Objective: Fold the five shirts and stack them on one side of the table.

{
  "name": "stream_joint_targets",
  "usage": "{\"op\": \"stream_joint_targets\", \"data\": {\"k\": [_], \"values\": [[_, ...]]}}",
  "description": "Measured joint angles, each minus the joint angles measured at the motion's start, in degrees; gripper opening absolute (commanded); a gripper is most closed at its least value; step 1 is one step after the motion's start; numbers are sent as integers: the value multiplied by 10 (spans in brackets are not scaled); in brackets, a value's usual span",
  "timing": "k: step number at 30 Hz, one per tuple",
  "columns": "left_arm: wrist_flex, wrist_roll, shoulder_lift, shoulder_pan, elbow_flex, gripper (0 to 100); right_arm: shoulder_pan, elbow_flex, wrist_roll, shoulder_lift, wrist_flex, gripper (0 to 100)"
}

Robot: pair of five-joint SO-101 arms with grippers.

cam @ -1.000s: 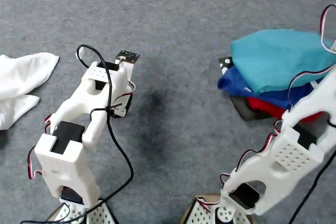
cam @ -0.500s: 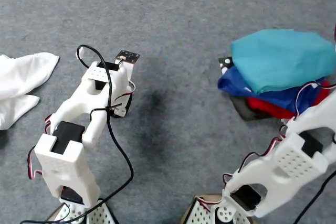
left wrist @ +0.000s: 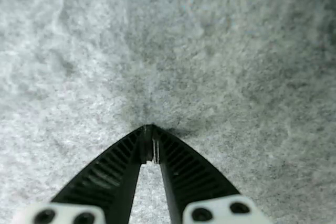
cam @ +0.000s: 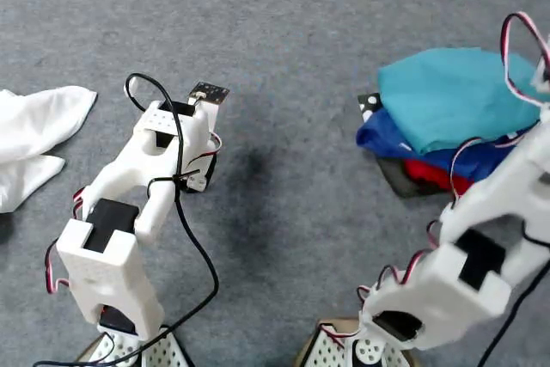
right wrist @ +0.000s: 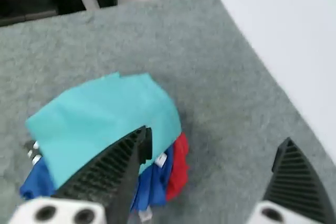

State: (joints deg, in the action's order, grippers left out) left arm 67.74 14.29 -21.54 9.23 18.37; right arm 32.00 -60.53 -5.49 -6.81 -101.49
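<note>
A stack of folded shirts lies at the table's right: a teal shirt (cam: 460, 92) on top, a blue shirt (cam: 391, 139) under it, a red shirt (cam: 434, 176) below, and a dark one (cam: 394, 176) at the bottom. The right wrist view looks down on the teal shirt (right wrist: 102, 124), the blue shirt (right wrist: 37, 182) and the red shirt (right wrist: 178, 169). My right gripper (right wrist: 210, 153) is open, high above the stack. An unfolded white shirt (cam: 34, 139) lies at the left edge. My left gripper (left wrist: 151, 132) is shut, its tips on the bare grey felt.
The grey felt table (cam: 292, 58) spreads wide between the white shirt and the stack. The table's far edge and right edge (right wrist: 247, 40) meet a white wall. Cables (cam: 193, 238) trail from the left arm.
The right arm has swung up and to the left, in toward the stack. The left arm has not moved.
</note>
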Motion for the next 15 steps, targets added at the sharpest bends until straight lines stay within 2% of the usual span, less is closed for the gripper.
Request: {"op": "stream_joint_targets", "data": {"k": [8,15], "values": [[0,0,0,0,0,18,-91,269,-1,143,0,365],[0,0,0,0,0,18,-238,455,-1,196,9,365]]}}
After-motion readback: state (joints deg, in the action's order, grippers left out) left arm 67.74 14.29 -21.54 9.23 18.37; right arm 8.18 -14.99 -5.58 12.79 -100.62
